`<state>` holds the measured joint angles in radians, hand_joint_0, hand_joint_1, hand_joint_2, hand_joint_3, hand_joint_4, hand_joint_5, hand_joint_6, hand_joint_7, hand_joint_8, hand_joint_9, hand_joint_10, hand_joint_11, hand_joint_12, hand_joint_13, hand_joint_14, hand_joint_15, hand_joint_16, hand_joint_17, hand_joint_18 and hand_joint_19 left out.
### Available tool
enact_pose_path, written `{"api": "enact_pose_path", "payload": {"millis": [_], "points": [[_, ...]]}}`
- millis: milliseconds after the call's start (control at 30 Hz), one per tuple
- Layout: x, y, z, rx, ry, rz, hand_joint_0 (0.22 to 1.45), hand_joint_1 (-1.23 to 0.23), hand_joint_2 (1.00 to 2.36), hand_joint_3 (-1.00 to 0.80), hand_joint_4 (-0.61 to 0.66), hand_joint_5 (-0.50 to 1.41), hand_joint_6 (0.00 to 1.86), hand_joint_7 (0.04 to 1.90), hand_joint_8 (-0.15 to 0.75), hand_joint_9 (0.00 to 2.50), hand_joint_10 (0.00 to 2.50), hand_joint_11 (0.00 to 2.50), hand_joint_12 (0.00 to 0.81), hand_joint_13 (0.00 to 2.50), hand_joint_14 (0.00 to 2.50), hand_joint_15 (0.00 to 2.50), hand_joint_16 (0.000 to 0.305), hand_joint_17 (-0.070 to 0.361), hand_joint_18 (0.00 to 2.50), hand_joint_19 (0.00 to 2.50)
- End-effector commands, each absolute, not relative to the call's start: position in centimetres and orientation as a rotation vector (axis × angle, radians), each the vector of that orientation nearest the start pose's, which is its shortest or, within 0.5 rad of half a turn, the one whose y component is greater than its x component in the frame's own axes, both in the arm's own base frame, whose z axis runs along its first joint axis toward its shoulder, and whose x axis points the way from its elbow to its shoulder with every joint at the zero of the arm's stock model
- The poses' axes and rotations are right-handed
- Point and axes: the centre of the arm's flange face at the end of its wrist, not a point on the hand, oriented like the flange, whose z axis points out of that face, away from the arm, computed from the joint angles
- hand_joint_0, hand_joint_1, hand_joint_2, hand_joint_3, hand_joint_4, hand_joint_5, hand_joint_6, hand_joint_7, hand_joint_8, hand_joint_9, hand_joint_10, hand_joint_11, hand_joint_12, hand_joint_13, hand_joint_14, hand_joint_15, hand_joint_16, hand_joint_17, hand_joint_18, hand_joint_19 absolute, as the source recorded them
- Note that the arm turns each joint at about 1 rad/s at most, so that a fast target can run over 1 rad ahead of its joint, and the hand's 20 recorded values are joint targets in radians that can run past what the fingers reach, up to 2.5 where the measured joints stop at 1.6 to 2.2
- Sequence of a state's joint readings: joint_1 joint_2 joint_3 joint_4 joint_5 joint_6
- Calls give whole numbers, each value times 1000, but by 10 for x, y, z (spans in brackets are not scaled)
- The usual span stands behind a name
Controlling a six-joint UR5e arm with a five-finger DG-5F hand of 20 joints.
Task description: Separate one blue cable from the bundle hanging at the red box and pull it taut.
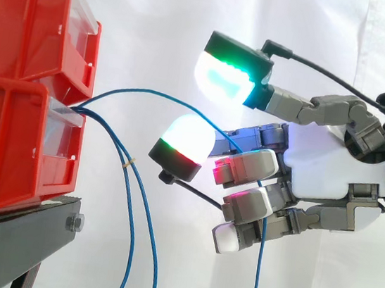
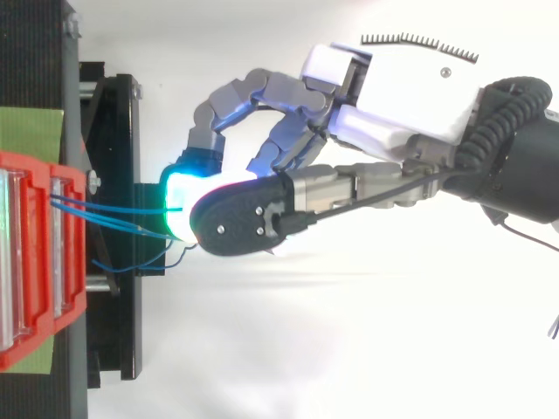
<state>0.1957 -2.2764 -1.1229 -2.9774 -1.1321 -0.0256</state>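
1. The blue cable [image 1: 183, 104] vanishes behind the curled fingers [image 1: 246, 167] of the hand [image 1: 324, 168] and reappears beneath them.
2. Below the fingertips, two hanging cables [image 1: 128, 165] run off the bottom edge.
3. Beyond the fingertips, the red bins [image 1: 15, 85] are cut off at the left edge.
4. From above, a glowing pad [image 2: 179, 205] covers the cable's end.

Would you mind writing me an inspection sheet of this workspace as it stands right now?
Surface: black stand carrying two stacked red bins, with a green sheet under them.
Job's things: separated blue cable arcs from between the bins to the hand, slack rather than taut; its free end dangles below the fingers.
Clutter: nothing seen.
Hand: hand level with the bins, fingers curled round the separated blue cable.
Cables: two other blue cables hang beside the bins, joined by a small tie.
Surroundings: white curtain behind.
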Motion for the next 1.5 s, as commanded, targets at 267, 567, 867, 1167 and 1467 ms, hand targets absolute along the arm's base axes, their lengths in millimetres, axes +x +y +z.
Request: {"api": "enact_pose_path", "payload": {"millis": [267, 567, 867, 1167, 1467], "points": [[755, -31, 278, 1344, 1120, 941, 675, -637, 1014, -364, 8, -257, 937, 950, 217, 1157, 224, 1567, 302, 1228, 27, 1158, 48, 107, 755, 706], [755, -30, 278, 1343, 1122, 939, 692, -655, 1018, -311, -66, -256, 947, 1009, 212, 1165, 246, 1573, 299, 1241, 27, 1169, 47, 106, 772, 703], [755, -30, 277, 1349, 1117, 945, 742, -681, 1009, -414, -147, -257, 943, 990, 197, 1176, 220, 1573, 291, 1246, 28, 1162, 46, 103, 772, 700], [754, -29, 277, 1358, 1112, 954, 755, -686, 1009, -411, -208, -258, 940, 1039, 197, 1212, 189, 1590, 287, 1261, 27, 1179, 44, 100, 769, 707], [755, -27, 277, 1360, 1114, 966, 727, -671, 1022, -259, -219, -252, 954, 1130, 198, 1275, 161, 1618, 291, 1294, 26, 1182, 45, 101, 777, 718]]}}
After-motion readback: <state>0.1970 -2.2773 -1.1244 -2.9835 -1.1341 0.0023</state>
